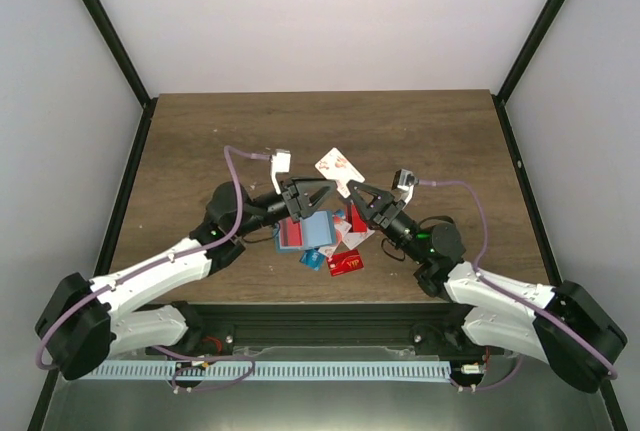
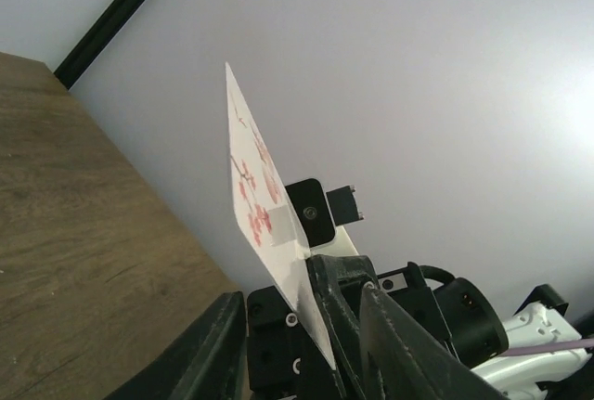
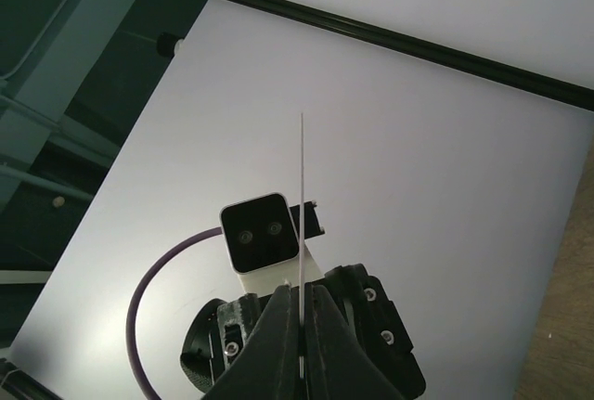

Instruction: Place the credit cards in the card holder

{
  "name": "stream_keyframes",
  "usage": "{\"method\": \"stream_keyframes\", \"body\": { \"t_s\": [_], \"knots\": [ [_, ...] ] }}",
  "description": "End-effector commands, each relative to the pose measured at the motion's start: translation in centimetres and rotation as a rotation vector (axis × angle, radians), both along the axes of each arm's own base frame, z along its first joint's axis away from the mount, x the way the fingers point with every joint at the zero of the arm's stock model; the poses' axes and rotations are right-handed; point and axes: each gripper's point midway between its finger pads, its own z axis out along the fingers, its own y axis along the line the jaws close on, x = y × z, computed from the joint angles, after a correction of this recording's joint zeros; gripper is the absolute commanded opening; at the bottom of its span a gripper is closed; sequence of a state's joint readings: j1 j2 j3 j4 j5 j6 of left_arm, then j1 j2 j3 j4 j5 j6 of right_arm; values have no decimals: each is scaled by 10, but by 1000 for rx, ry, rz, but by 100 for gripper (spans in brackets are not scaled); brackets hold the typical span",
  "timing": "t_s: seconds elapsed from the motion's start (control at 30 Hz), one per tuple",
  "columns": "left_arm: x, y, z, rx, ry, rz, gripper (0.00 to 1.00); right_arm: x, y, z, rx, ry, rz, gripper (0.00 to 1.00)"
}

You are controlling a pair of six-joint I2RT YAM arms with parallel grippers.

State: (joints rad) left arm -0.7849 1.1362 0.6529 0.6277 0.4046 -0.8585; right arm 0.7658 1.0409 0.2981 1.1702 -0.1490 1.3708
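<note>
Two arms meet over the middle of the wooden table (image 1: 420, 141), their grippers nose to nose. The right gripper (image 3: 302, 305) is clenched on one credit card, the white card with red blossoms (image 2: 252, 187). It pinches the card's lower edge, so the card stands up above the fingers. From the right wrist, this card shows only as a thin line.

The left gripper (image 1: 310, 192) has its two fingers (image 2: 209, 354) spread apart. They grasp nothing that shows, and the right gripper with its card sits in the gap beyond them.

One card holder (image 1: 303, 232), teal-blue, lies low under the left gripper's wrist. Whether it rests flat on the table cannot be told.

Just right of the card holder is a small overlapping heap of loose cards. One red card (image 1: 346, 264) lies nearest the arm bases, one teal card (image 1: 312, 260) sits beside it, and some white and red ones (image 1: 346, 228) lie under the right gripper. These last overlap too much to count.
</note>
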Motion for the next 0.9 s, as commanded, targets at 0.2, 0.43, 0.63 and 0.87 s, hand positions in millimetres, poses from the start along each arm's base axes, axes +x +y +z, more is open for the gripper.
{"method": "stream_keyframes", "body": {
  "t_s": [0.2, 0.43, 0.63, 0.87],
  "knots": [
    [3, -7, 20, -50, -51, -24, 24, -9, 2, 16, 54, -40, 49, 1],
    [7, -7, 18, -45, -38, -4, 4, -9, 1, 9, 50, -29, 43, 1],
    [20, 17, -19, 89, 63, 118, 4, 8, 4, -35, -185, 80, -4, 59],
    [27, 72, -114, 424, 193, 267, 4, 44, -5, -85, -816, 62, -184, 66]
  ]
}}
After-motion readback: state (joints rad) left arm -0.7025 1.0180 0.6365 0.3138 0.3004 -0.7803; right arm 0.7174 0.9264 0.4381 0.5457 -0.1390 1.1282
